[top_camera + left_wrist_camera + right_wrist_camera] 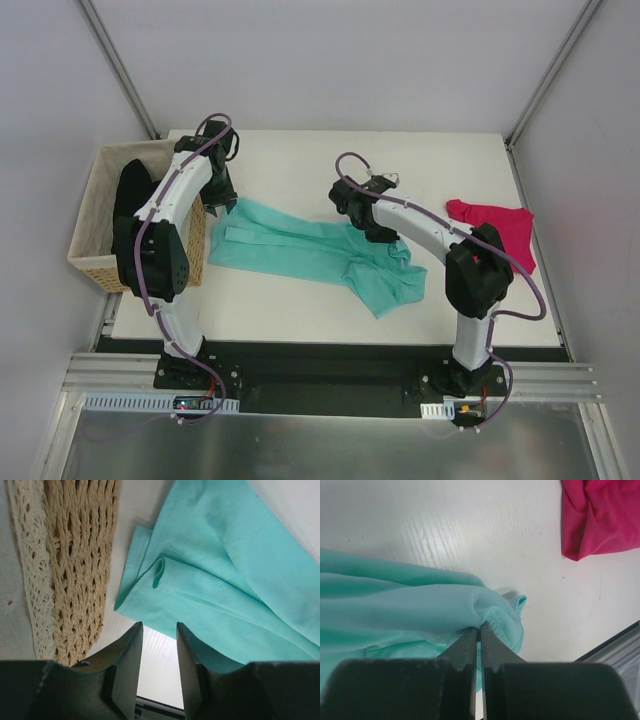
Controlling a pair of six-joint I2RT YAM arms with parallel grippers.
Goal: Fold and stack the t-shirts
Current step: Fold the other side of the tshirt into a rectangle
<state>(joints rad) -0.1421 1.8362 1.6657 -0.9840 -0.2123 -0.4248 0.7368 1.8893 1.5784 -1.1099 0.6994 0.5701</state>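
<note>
- Nearest you, the teal t-shirt (300, 250) lies across the middle of the table (300, 160). It is half flattened on its left side and bunched into a heap at its near right end.
- Your right gripper (480, 630) is clenched on that bunched end. The jaws are pressed together with a ridge of teal cloth pinched between the tips, well above the tabletop.
- Your left gripper (159, 627) is released. Its jaws stand apart with only bare table showing between them. It hovers just short of the teal shirt's left edge, where a doubled hem and a small fold sit beside the basket wall.
- As I read it, you are spreading this shirt ready to fold it: one end is held and the other is not yet taken.
- The next move calls for bringing the left jaws onto that left hem and closing on it. Take care not to catch the weave of the basket close by. Then draw the two ends apart so the heap on the right opens flat.
- Further right, well apart from the teal one, the magenta t-shirt (500, 225) lies crumpled near the table's right edge, and neither arm touches it.
- On the left side, running to the far corner, the woven basket (95, 215) holds dark cloth (125, 195), probably black shirts. The left arm hides part of it, so you cannot count them.
</note>
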